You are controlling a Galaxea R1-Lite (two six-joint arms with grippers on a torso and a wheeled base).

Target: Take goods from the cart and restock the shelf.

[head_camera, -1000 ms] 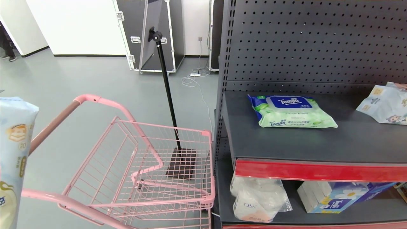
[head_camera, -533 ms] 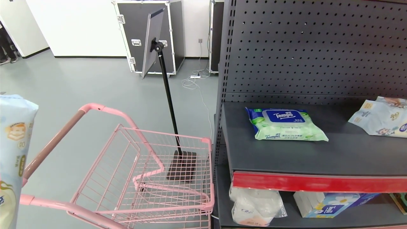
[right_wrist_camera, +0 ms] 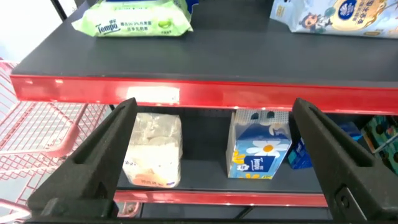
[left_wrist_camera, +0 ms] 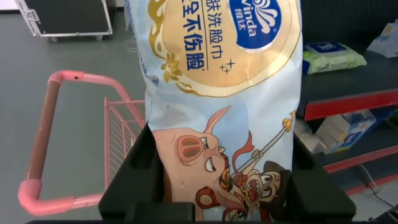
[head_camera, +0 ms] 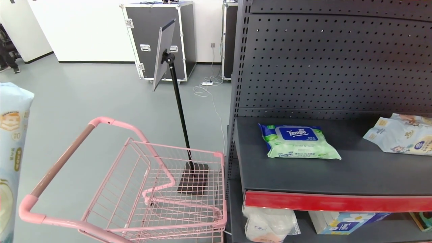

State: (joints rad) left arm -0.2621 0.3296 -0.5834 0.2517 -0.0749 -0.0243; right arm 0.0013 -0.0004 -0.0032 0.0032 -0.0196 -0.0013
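Observation:
My left gripper (left_wrist_camera: 221,180) is shut on a tall pale blue pack (left_wrist_camera: 224,93) printed with cartoon figures, a black finger on each side of it. This pack (head_camera: 11,152) stands upright at the head view's far left, beside the pink wire cart (head_camera: 101,120), whose basket holds no goods. To the right of the cart, the dark shelf (head_camera: 337,175) with a red front edge carries a green wipes pack (head_camera: 297,141) and another pale blue pack (head_camera: 401,135). My right gripper (right_wrist_camera: 212,106) is open in front of the red edge, holding nothing.
The lower shelf holds a white plastic bag (right_wrist_camera: 152,149) and a blue tissue box (right_wrist_camera: 261,152). Behind the cart, a black pole stand (head_camera: 179,114) with a panel rests on the floor. A black flight case (head_camera: 158,37) and floor cables lie farther back.
The head camera has risen, so shelf and cart sit lower in the picture. The held pack now stands higher against the cart than before.

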